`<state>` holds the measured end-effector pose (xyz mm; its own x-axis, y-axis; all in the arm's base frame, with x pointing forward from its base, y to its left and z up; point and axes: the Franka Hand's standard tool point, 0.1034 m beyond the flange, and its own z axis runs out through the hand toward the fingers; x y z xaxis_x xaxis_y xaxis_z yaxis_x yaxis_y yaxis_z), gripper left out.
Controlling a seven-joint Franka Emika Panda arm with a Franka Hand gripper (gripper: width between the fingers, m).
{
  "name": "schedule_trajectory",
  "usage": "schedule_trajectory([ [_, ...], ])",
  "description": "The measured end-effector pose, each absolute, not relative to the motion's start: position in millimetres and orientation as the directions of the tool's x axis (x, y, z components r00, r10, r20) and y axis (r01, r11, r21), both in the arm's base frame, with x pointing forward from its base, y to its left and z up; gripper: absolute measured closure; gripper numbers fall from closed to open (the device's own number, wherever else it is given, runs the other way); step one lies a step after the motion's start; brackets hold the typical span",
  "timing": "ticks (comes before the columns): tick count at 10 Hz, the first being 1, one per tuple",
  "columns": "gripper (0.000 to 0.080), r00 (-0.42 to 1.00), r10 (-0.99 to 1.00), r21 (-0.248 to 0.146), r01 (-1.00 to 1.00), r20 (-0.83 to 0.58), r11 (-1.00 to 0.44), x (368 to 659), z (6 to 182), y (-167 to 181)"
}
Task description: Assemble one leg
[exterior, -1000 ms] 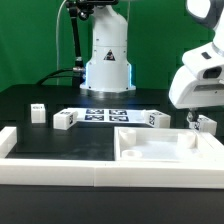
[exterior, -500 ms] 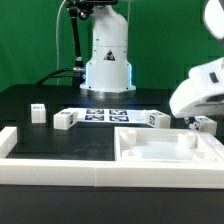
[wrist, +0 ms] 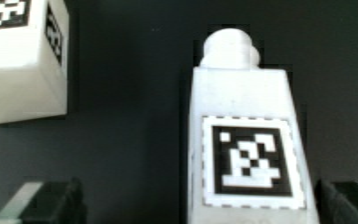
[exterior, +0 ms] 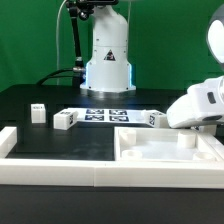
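Note:
In the wrist view a white leg [wrist: 243, 140] with a black-and-white tag lies on the black table, its rounded peg end pointing away from the wrist. My gripper [wrist: 197, 205] is open. Its dark fingers [wrist: 44, 200] stand on either side of the leg, apart from it. A second white leg [wrist: 19, 60] lies close beside it. In the exterior view my gripper [exterior: 197, 112] hangs low at the exterior view's right, behind the large white panel [exterior: 165, 150], and hides the leg under it.
Three more white legs lie on the table: two at the exterior view's left [exterior: 38, 113] [exterior: 65, 120] and one [exterior: 155, 119] by the marker board [exterior: 105, 115]. A white rim [exterior: 20, 140] borders the front. The robot base [exterior: 107, 60] stands behind.
My hand has come down at the exterior view's right and now covers the leg that showed beside it earlier. The other parts have not moved.

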<state>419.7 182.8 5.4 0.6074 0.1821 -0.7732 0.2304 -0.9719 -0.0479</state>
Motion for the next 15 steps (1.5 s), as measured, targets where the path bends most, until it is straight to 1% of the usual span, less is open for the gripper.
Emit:
schedule_trajectory([
  [2,0.0163,0.61,0.183,-0.048,0.232,-0.771,-0.972,420.0,5.1,184.5],
  [4,0.0513,0.61,0.184,-0.048,0.231,-0.771,-0.972,420.2,5.2,184.1],
  [9,0.0508,0.61,0.184,-0.048,0.231,-0.771,-0.972,420.2,5.2,184.1],
  [10,0.0508,0.609,0.189,-0.053,0.234,-0.771,-0.971,421.3,6.8,183.6],
  [11,0.0508,0.605,0.21,-0.074,0.242,-0.768,-0.967,427.7,19.9,179.2],
  [12,0.0508,0.607,0.216,-0.081,0.241,-0.765,-0.967,434.1,35.8,173.0],
  [14,0.0508,0.602,0.208,-0.083,0.23,-0.771,-0.97,445.0,62.9,162.2],
  [15,0.0508,0.618,0.206,-0.081,0.224,-0.759,-0.971,450.9,69.9,160.0],
])
